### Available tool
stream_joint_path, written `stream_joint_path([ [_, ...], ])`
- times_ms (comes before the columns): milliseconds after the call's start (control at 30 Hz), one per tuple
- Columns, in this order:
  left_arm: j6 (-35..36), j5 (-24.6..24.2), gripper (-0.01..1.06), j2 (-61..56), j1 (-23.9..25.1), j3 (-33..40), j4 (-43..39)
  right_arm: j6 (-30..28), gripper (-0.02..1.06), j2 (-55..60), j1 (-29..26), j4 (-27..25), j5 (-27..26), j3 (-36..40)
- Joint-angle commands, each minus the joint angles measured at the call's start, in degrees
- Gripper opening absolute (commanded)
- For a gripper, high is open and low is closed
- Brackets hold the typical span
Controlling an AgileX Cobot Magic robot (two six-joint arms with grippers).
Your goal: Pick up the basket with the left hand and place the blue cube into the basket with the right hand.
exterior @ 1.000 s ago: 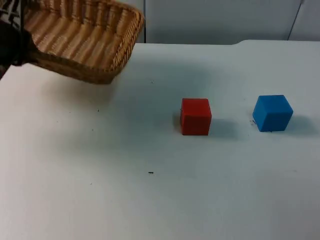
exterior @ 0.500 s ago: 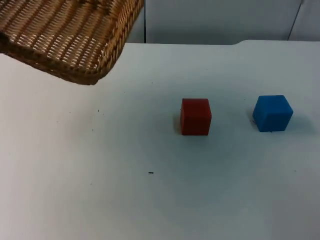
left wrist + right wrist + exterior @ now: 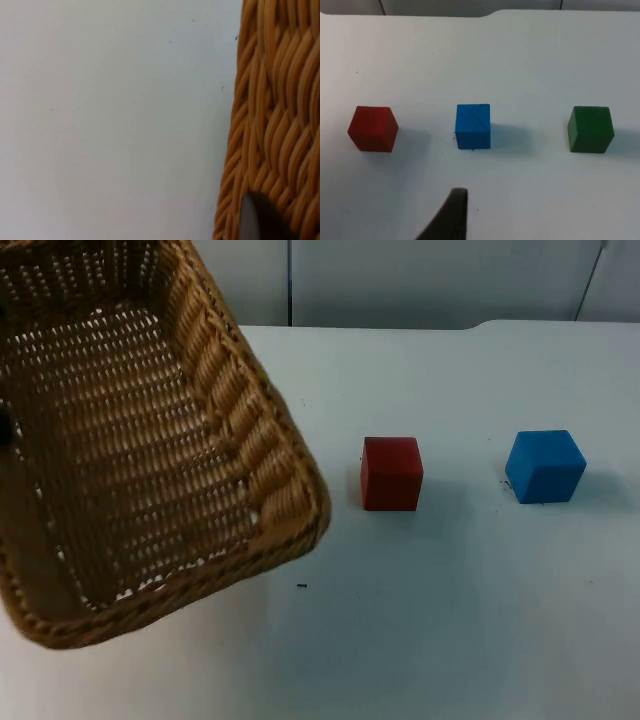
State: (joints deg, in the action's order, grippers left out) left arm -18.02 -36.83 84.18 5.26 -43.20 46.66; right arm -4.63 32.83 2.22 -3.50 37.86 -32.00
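basket raised, blue cube on table

the woven basket [image 3: 150, 440] hangs tilted above the white table [image 3: 430, 640], its open side toward the top camera. the left gripper [image 3: 257, 220] shows one black fingertip against the basket's wicker wall; finger spacing cannot be determined, though the basket is off the table. the blue cube [image 3: 544, 466] rests on the table, between a red cube [image 3: 391, 473] and a green cube [image 3: 590, 128]. the right gripper [image 3: 451, 215] hovers high above the table, away from the blue cube; its opening cannot be determined.

White table top [image 3: 420, 640], grey partition wall [image 3: 430, 280] behind
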Motion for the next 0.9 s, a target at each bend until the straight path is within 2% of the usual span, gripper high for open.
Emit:
stream_joint_path([
  [0,0.01,-4.95,0.00,-0.72,1.93,-1.83,-5.05,-1.84,1.04,0.09,0.23,-0.69,0.12,-0.30],
  [233,0.13,-8.97,0.00,0.27,2.34,-4.46,-10.03,-4.58,1.04,0.09,0.23,-1.49,0.38,-1.72],
  [400,-1.92,-13.14,0.00,4.38,2.34,-7.39,-11.40,-4.88,1.04,1.76,0.23,-1.23,1.07,-8.67],
  [567,-4.49,-15.95,0.00,8.36,2.34,-11.16,-11.69,-4.56,1.04,12.19,0.23,-1.99,9.18,-18.87],
  [767,-4.49,-18.47,0.00,11.85,2.34,-15.85,-11.56,-4.44,1.04,22.27,0.23,-3.55,11.20,-26.25],
  [867,-4.33,-21.49,0.00,14.65,2.34,-20.15,-11.56,-4.83,1.03,29.15,0.23,-4.70,11.10,-30.73],
])
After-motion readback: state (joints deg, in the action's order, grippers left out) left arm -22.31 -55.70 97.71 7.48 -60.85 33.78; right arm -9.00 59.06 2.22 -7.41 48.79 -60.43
